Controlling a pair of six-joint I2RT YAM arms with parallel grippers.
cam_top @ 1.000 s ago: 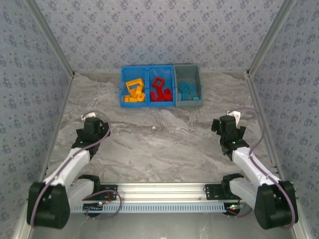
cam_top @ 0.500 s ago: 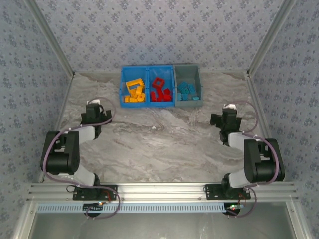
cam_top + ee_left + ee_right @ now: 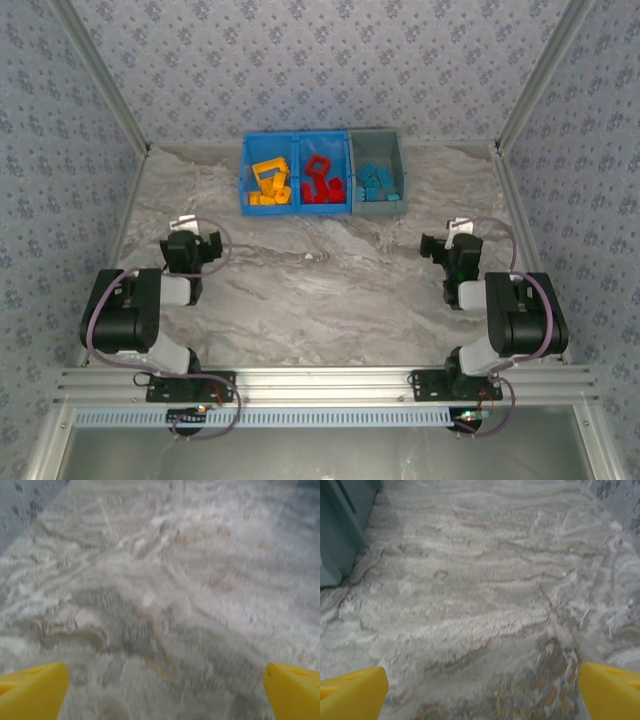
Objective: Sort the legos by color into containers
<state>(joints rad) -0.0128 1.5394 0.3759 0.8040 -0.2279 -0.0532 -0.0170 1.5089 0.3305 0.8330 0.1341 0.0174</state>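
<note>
Closest in, the left pincer (image 3: 162, 692) and right pincer (image 3: 482, 692) hang low over the marbled table (image 3: 330, 290), fingers wide apart, gripping nothing. At the far edge sit the containers (image 3: 275, 209), which hold the legos (image 3: 322, 182): yellow on the left, red in the middle, blue in the grey bin.

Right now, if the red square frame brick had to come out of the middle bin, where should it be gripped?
Probably one side bar of the red frame brick, one finger in its hollow centre and one outside, coming straight down. Its opening faces up, and the walls of the middle bin rule out a sideways approach.
</note>
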